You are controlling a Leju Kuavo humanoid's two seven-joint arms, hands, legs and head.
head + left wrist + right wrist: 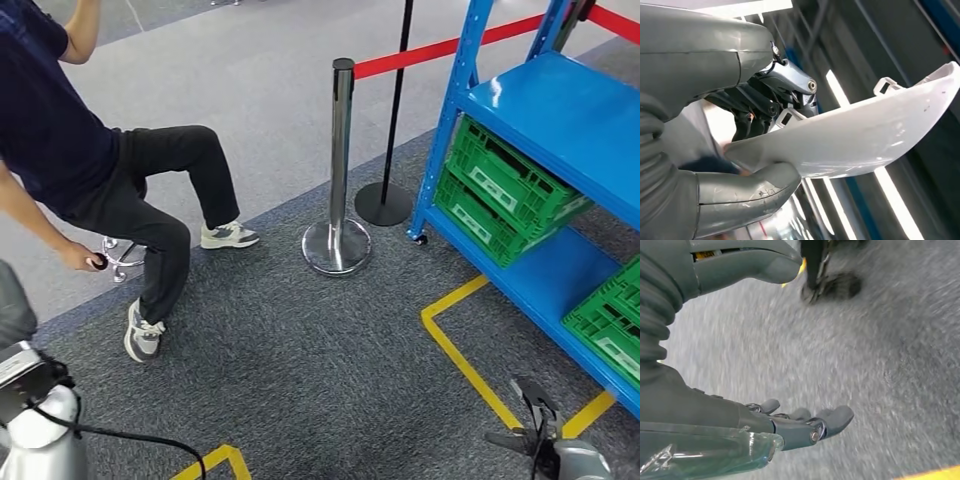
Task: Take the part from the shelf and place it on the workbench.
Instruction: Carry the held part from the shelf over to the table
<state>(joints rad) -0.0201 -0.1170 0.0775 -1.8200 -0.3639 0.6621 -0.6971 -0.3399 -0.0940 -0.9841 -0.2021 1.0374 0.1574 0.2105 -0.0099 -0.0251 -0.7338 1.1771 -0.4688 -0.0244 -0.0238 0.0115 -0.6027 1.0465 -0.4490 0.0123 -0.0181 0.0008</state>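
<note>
Grey ribbed-cover left hand (753, 125), dark fingers (753, 112), silver screws.

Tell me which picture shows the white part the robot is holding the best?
The left wrist view. There the white part stretches long and curved across the picture, gripped between the thumb and dark fingers of the left hand. The head view shows the left arm but not clearly the part. The right wrist view shows the right hand, holding nothing, over grey carpet.

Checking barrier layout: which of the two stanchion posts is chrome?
The nearer stanchion, shiny silver with a domed base; the post behind it is thin and black on a flat disc.
</note>
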